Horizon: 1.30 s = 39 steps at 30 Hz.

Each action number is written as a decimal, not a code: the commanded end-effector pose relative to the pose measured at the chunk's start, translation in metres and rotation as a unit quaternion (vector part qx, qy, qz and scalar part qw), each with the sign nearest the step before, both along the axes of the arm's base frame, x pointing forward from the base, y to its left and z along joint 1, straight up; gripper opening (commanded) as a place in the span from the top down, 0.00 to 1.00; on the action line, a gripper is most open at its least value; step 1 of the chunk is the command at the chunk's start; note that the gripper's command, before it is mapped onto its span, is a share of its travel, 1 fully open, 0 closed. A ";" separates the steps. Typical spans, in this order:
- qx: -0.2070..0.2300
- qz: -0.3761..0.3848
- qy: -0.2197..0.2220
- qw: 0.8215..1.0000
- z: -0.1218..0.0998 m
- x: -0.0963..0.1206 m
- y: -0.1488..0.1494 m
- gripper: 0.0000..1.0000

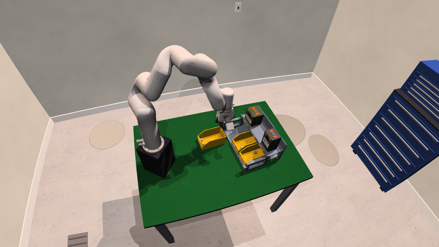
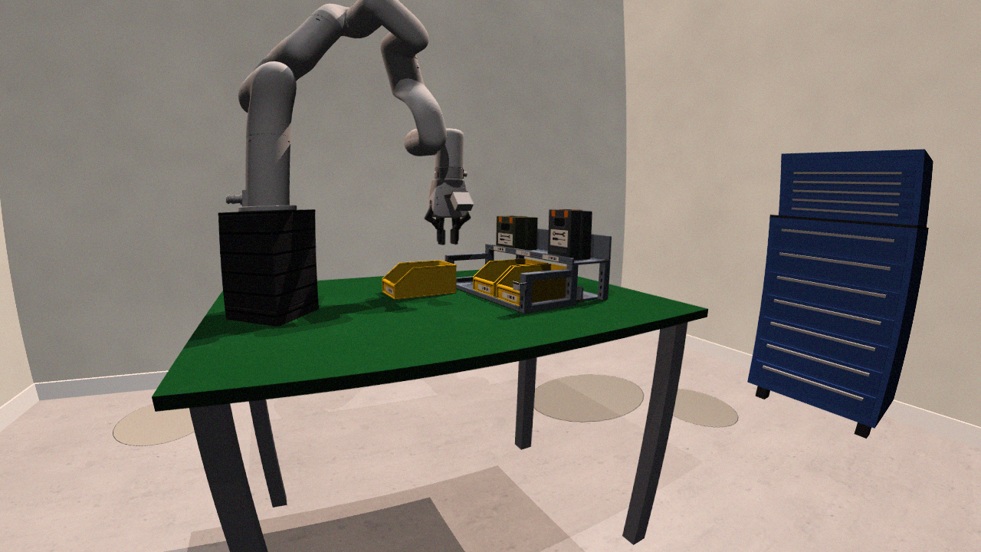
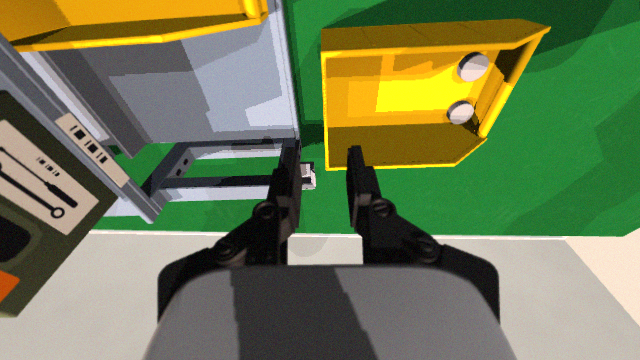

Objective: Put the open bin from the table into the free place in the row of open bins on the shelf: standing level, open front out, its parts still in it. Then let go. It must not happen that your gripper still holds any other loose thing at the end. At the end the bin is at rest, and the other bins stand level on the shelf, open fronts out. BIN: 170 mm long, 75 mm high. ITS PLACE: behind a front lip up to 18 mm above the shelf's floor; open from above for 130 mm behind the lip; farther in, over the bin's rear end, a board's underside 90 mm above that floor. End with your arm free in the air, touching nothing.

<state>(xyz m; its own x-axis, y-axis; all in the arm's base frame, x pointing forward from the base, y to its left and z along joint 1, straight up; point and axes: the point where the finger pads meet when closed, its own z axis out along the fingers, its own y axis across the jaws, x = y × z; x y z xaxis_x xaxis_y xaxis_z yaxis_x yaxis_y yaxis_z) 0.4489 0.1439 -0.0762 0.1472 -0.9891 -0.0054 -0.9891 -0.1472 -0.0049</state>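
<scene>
The yellow bin (image 1: 217,141) (image 2: 428,281) (image 3: 415,95) stands level on the green table, its low open front toward the robot's base and its rear toward the shelf. Two round grey parts lie near its front; one (image 3: 473,67) is nearer the far wall and the gripper, the other (image 3: 460,112) farther from both. My gripper (image 2: 447,241) (image 3: 323,164) is partly open and empty, above the bin's rear corner and the shelf's end toward the far wall. The grey shelf (image 1: 234,132) (image 3: 225,110) has its free place at that end. Two yellow bins stand level beside it, one inner (image 1: 242,141) and one outer (image 1: 250,154), fronts out.
A side frame (image 1: 238,120) (image 2: 468,257) (image 3: 225,192) bounds the free place. An upper board runs behind the row. It carries an olive box (image 1: 254,116) (image 2: 517,234) (image 3: 50,200) behind the free place and a dark box (image 1: 271,140) (image 2: 571,234) farther along.
</scene>
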 end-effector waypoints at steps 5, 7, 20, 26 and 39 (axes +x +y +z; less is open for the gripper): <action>0.001 0.000 -0.002 1.000 0.001 0.002 0.000 0.67; 0.001 0.000 -0.002 1.000 0.001 0.002 0.000 0.67; 0.001 0.007 -0.002 1.000 0.002 -0.001 -0.002 0.67; 0.001 0.007 -0.002 1.000 0.000 -0.001 -0.002 0.67; 0.001 0.007 -0.002 1.000 -0.008 -0.001 -0.001 0.67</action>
<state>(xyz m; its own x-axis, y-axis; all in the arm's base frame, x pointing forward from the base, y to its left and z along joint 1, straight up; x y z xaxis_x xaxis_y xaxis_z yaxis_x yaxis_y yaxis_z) 0.4463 0.1420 -0.0859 0.1614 -0.9869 -0.0055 -0.9869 -0.1614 -0.0055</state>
